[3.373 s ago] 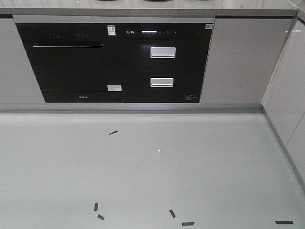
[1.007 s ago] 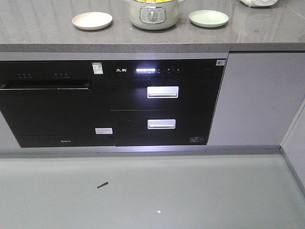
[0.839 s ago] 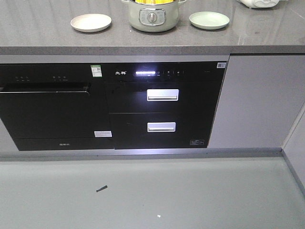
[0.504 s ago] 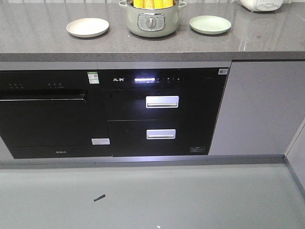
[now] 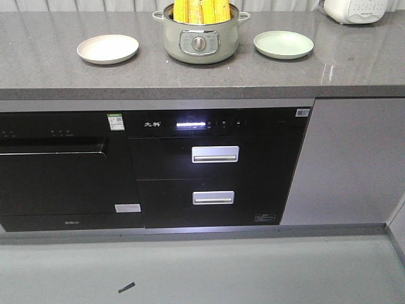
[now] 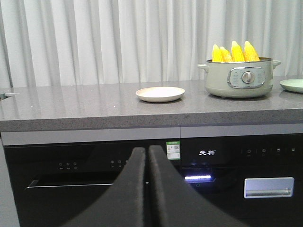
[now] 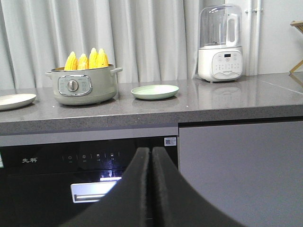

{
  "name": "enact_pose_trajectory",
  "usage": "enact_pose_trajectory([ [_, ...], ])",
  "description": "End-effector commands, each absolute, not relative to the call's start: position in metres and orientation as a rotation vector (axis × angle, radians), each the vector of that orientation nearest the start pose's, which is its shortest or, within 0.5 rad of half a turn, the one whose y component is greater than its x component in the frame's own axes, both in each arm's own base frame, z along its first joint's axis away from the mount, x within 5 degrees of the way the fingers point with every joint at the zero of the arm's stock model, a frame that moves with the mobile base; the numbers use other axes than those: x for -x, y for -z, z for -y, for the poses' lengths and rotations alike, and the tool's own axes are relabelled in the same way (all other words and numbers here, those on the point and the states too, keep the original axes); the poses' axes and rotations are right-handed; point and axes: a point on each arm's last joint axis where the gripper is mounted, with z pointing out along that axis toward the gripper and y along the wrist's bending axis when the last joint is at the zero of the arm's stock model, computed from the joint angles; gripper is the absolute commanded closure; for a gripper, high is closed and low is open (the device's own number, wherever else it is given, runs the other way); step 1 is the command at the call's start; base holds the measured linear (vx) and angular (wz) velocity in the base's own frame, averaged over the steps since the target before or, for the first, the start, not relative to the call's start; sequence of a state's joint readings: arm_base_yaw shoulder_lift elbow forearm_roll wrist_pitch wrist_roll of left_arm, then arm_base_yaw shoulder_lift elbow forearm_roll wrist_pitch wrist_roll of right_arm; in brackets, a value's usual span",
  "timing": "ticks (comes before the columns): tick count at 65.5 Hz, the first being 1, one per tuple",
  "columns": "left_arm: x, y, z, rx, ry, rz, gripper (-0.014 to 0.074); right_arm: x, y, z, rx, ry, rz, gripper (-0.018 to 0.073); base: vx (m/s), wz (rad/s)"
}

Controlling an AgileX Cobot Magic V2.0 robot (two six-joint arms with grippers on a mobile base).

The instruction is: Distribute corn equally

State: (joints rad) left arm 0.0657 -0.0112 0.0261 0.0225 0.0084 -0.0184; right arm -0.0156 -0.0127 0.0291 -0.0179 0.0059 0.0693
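Several yellow corn (image 5: 201, 10) cobs stand upright in a pale green pot (image 5: 200, 40) in the middle of the grey counter; the corn (image 6: 235, 52) tips also show in the left wrist view, and the corn (image 7: 87, 60) in the right wrist view. A cream plate (image 5: 107, 48) lies left of the pot, a pale green plate (image 5: 283, 44) right of it. My left gripper (image 6: 147, 150) is shut and empty, low in front of the black appliances. My right gripper (image 7: 151, 151) is likewise shut and empty, below counter height.
Below the counter (image 5: 354, 69) sit a black oven (image 5: 57, 171) and a lit drawer unit with two silver handles (image 5: 215, 154). A white blender (image 7: 220, 45) stands at the counter's right end. Grey cabinet doors (image 5: 354, 164) and curtains (image 6: 94, 42) surround it. Tape marks (image 5: 126, 287) lie on the floor.
The front view has risen and come closer: first only floor and cabinets, now the counter top with pot and both plates in full view, the corn cut off at the top.
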Motion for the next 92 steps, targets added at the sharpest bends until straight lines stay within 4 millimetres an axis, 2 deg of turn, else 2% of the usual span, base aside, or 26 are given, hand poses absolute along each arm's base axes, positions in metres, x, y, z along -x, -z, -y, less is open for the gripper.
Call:
enact_pose_trajectory([
  [1, -0.0551, -0.2071, -0.0034, 0.054, -0.039, -1.433, 0.0603, -0.0559, -0.2080, 0.0007, -0.035, -0.017, -1.435, 0.0566, 0.19, -0.01],
  [92, -0.0551, -0.2071, -0.0034, 0.054, -0.039, -1.433, 0.0603, -0.0559, -0.2080, 0.0007, -0.035, -0.017, -1.435, 0.0566, 0.19, -0.01],
])
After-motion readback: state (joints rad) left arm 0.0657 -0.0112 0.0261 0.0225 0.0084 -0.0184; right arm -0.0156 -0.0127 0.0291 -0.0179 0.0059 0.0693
